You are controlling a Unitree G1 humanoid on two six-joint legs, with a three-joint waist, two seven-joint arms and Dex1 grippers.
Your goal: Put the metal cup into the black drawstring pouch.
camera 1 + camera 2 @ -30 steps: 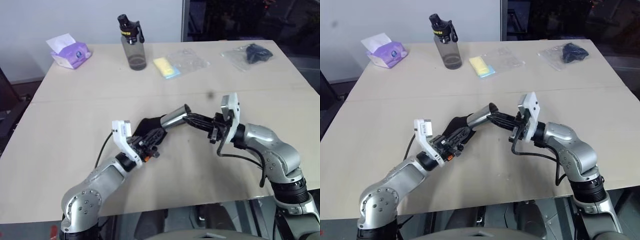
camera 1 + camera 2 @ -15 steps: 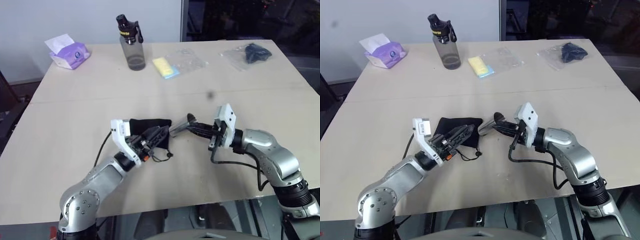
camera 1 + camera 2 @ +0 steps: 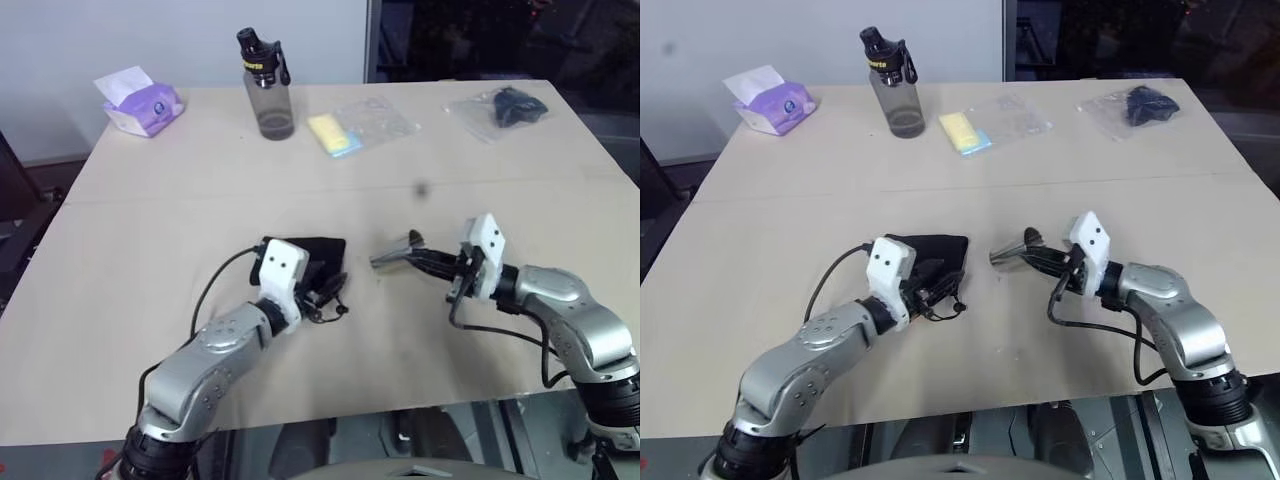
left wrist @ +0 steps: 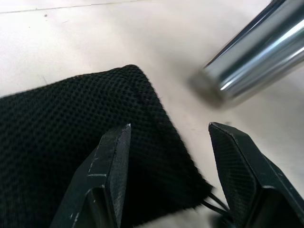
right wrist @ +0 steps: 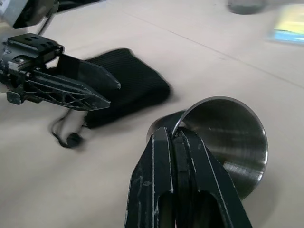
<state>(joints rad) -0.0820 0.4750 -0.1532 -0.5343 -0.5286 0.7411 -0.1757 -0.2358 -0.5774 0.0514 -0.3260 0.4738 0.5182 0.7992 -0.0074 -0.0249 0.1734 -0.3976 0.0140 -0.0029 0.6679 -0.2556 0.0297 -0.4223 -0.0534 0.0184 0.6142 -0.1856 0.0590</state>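
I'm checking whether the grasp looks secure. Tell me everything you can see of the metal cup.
The metal cup is a small, shiny, slightly tapered steel tumbler with no handle. It lies tipped on its side, base toward the black drawstring pouch and apart from it, open mouth toward the right gripper. That gripper's black fingers are shut on the rim, one inside and one outside. Whether the cup touches the table is unclear.

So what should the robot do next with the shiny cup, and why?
Probably the left end effector should close on the edge of the black drawstring pouch, to lift its mouth open. The pouch lies flat on the table, and the right end effector holds the metal cup by its rim beside it, not yet inside.
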